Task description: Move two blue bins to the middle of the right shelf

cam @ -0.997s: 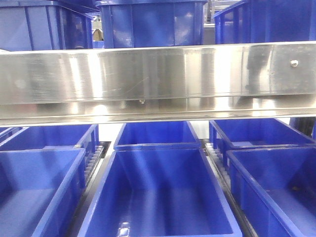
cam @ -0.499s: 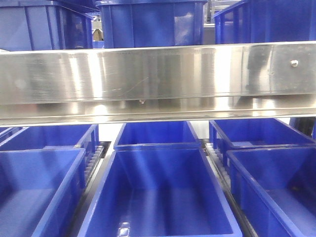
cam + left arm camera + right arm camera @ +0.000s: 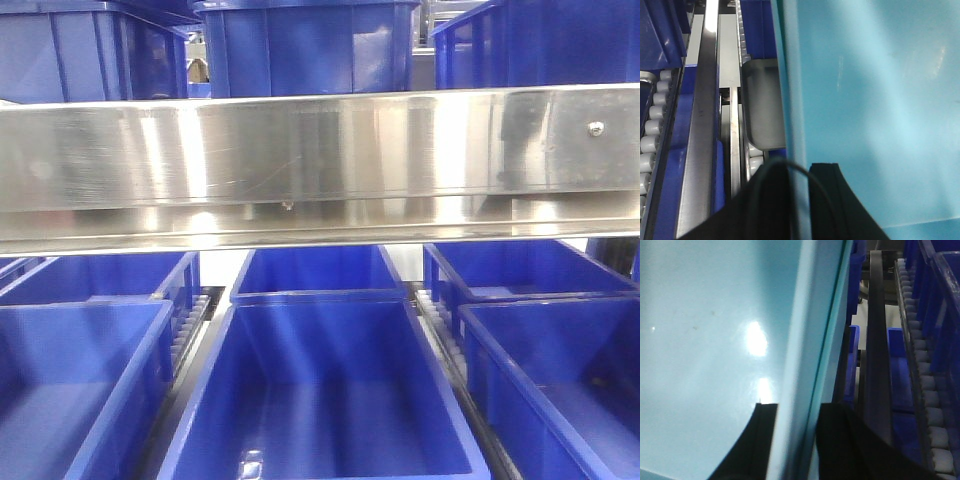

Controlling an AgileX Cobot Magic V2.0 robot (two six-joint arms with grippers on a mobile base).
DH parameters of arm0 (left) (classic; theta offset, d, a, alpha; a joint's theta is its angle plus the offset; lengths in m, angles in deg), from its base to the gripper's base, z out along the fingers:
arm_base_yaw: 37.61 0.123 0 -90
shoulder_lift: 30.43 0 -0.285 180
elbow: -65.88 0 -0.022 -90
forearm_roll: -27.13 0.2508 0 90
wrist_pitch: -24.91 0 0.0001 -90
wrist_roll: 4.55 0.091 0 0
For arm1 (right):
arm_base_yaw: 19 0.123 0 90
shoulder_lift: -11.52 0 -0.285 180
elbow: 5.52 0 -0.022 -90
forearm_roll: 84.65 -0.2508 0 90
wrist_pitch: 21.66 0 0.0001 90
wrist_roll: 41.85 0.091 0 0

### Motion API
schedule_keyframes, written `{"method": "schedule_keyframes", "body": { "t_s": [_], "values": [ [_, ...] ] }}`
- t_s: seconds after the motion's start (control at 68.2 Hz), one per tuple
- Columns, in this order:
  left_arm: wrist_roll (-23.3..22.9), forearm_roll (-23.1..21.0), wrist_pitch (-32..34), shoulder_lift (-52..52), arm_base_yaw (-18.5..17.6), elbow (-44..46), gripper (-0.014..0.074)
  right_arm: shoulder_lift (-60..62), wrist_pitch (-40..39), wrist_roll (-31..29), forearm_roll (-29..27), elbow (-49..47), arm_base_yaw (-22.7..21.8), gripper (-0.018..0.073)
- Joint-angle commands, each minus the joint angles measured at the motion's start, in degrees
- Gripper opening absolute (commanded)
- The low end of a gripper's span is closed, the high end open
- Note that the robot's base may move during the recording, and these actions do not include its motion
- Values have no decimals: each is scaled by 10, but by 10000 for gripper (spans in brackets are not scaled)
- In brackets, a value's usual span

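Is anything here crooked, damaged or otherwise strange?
Nothing stands out. The dark bins sit straight, the rail shows only fine scratches, and the left gripper and right gripper each clamp a pale bin wall.

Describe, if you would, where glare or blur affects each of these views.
Front view: broad vertical glare bands on the steel shelf rail, streaky reflections inside the dark blue bin. Left wrist view: the pale blue bin looks soft and featureless. Right wrist view: a bright hotspot on that bin's wall.
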Motion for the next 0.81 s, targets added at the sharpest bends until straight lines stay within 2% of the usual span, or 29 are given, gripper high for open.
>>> {"method": "schedule_keyframes", "body": {
  "t_s": [0.0,0.792],
  "values": [
    [2,-7,42,-16,-3,10,-111,10,-60,-5,4,-12,-1,-154],
    [2,-6,42,-16,-3,10,-111,10,-61,-5,4,-12,-1,-154]
  ]
}}
